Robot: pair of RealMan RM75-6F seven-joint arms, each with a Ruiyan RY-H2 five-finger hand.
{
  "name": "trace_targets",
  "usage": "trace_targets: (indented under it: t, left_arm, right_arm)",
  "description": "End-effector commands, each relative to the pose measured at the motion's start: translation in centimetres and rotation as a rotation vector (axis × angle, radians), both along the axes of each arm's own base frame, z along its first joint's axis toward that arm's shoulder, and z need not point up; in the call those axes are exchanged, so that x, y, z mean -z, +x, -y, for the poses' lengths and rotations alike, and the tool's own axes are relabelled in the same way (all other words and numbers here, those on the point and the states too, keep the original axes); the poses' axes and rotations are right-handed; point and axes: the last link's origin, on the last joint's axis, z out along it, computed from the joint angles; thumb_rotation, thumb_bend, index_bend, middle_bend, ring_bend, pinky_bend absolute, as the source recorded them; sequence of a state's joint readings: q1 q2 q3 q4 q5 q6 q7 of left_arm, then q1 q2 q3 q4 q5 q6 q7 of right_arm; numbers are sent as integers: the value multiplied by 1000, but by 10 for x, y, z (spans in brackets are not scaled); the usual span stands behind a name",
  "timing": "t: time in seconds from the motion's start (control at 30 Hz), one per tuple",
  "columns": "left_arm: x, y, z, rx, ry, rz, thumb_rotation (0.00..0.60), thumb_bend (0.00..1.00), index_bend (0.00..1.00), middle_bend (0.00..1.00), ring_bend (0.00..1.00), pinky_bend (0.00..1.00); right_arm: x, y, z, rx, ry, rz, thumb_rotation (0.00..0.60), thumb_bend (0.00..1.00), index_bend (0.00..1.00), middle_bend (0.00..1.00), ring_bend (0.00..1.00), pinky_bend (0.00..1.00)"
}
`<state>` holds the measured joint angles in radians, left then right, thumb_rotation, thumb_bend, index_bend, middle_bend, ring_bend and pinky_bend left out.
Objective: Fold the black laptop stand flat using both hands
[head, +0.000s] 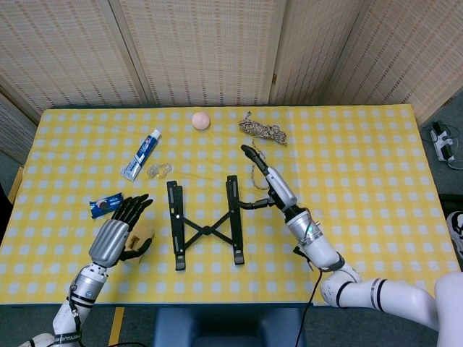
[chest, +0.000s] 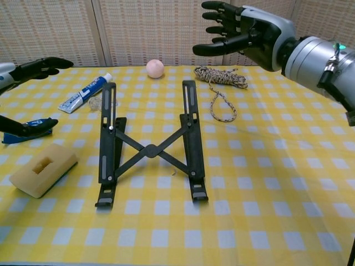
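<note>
The black laptop stand (head: 206,223) sits on the yellow checked cloth with its frame still tilted up, its two long rails joined by an X of crossbars (chest: 147,149). My left hand (head: 116,231) hovers to the stand's left, fingers spread and holding nothing; the chest view shows only its fingers (chest: 33,65) and thumb at the left edge. My right hand (head: 268,182) is raised to the right of the stand, open and empty, high above the table in the chest view (chest: 244,30). Neither hand touches the stand.
A yellow sponge (chest: 41,169) sits just left of the stand, below my left hand. A blue snack packet (head: 107,204), a toothpaste tube (head: 142,154), a clear clip (head: 159,170), a pink ball (head: 201,120) and a coiled rope (head: 262,134) lie further back.
</note>
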<state>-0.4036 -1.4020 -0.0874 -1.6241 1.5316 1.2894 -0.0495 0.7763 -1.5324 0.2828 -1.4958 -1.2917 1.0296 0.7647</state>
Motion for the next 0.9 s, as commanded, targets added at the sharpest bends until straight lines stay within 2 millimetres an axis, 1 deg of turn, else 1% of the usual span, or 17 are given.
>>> trace_targets:
  t: [0.03,0.17,0.27,0.3,0.43,0.57,0.7,0.77,0.83,0.9]
  left_arm:
    - [-7,-1,-9,4,18,-32,600,404,89,60,0,6]
    - [-7,-3,-23,31,12,-126,600,399,99,60,0,0]
    - [-1,-3,-35,68,7,-224,600,390,103,60,0,0]
    - [2,-3,-40,83,5,-259,600,383,104,60,0,0]
    - [14,3,-58,132,3,-356,600,366,106,60,0,0]
    - [29,13,-79,171,12,-444,600,360,105,60,0,0]
    - [43,22,-97,190,9,-512,600,358,80,54,0,0]
    - [50,25,-105,178,-3,-528,600,358,68,44,0,0]
    - [55,27,-110,172,-6,-541,600,358,60,37,0,0]
    - [61,29,-117,164,-8,-565,600,349,46,26,0,0]
  right_arm:
    - [-13,-7,-14,-69,-50,-54,600,182,0,0,0,0]
    - [-17,-12,-21,-122,-42,-143,600,182,0,0,0,0]
    - [-16,-20,-30,-196,-54,-286,600,183,0,0,0,0]
    - [-15,-23,-36,-234,-54,-349,600,183,0,0,0,0]
    - [-13,-32,-48,-327,-66,-510,600,182,0,0,0,0]
    - [-11,-38,-57,-382,-78,-620,600,183,0,0,0,0]
    - [-10,-42,-59,-409,-113,-686,600,183,0,0,0,0]
    - [-10,-44,-59,-431,-157,-739,600,183,0,0,7,0]
    - [-10,-44,-58,-441,-185,-766,600,183,0,24,45,0]
    - [-7,-46,-57,-452,-215,-802,600,183,0,82,97,0]
